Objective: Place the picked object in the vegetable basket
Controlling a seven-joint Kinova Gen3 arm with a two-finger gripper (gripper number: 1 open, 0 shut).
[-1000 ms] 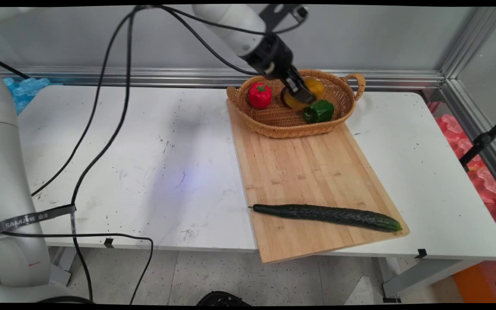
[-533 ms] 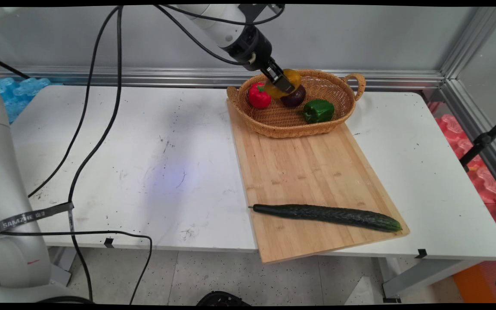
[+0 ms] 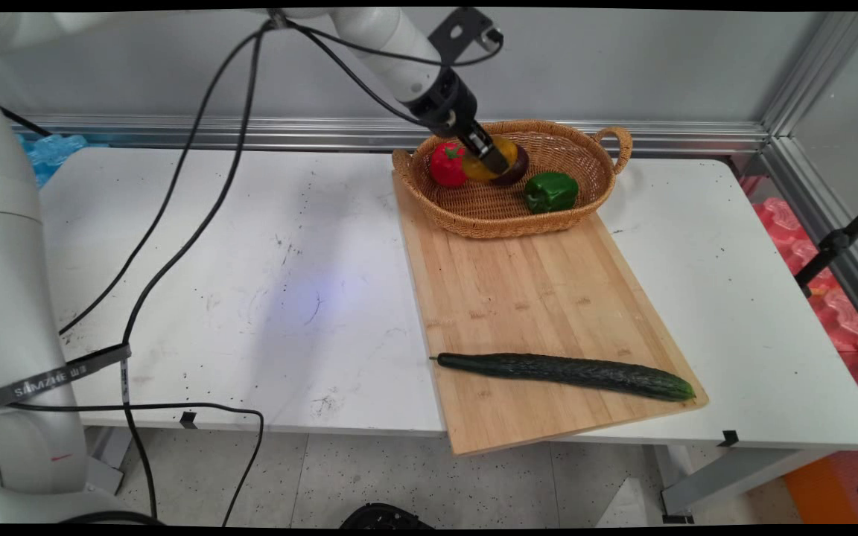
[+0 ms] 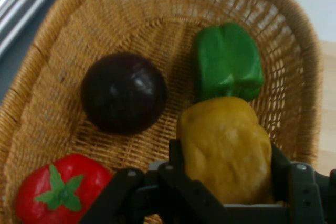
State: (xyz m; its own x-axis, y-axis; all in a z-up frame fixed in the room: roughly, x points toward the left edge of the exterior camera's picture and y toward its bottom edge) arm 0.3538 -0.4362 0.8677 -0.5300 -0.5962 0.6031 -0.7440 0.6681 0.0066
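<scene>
My gripper (image 3: 493, 158) is shut on a yellow bell pepper (image 3: 478, 170) and holds it just above the wicker basket (image 3: 507, 224) at the back of the board. In the hand view the yellow pepper (image 4: 226, 148) sits between the black fingers (image 4: 176, 162). Below it in the basket (image 4: 50, 82) lie a dark purple round vegetable (image 4: 123, 93), a green pepper (image 4: 228, 61) and a red tomato (image 4: 58, 192). The main view shows the red tomato (image 3: 448, 165) left of the gripper, the purple vegetable (image 3: 518, 165) just behind it and the green pepper (image 3: 550, 191) to the right.
The basket stands on the far end of a wooden cutting board (image 3: 533, 298). A long cucumber (image 3: 570, 373) lies across the board's near end. Black cables (image 3: 176, 223) hang over the white table's (image 3: 213, 298) left half.
The gripper moved left with the yellow pepper over the basket, then dipped slightly. The dark purple vegetable, hidden behind the pepper before, now shows.
</scene>
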